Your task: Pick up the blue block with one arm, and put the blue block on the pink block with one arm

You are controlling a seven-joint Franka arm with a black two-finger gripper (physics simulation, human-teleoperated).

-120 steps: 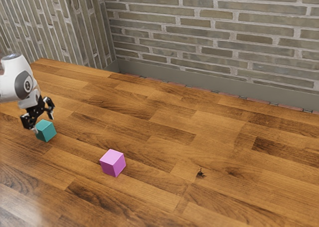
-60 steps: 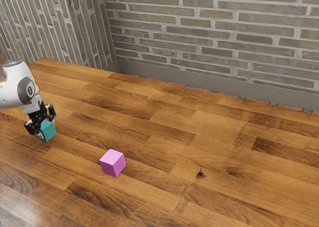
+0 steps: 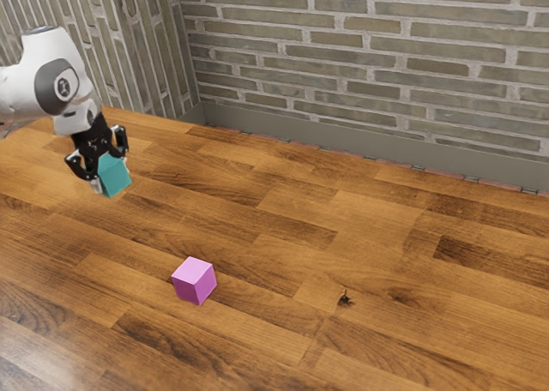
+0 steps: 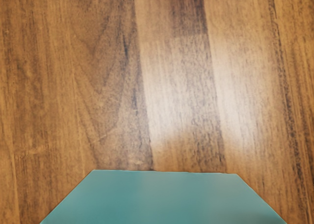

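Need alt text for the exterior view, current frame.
A white robot arm with a black hand holds a teal block above a wooden tabletop, at the exterior view's upper left. A pink block sits on the wood nearer the camera, apart from it. Brick walls stand behind.

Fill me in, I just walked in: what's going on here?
The robot arm's hand is shut on the blue block, holding it above the wooden table. The pink block sits on the table, low and left of centre in the exterior view. The blue block is not yet on it.
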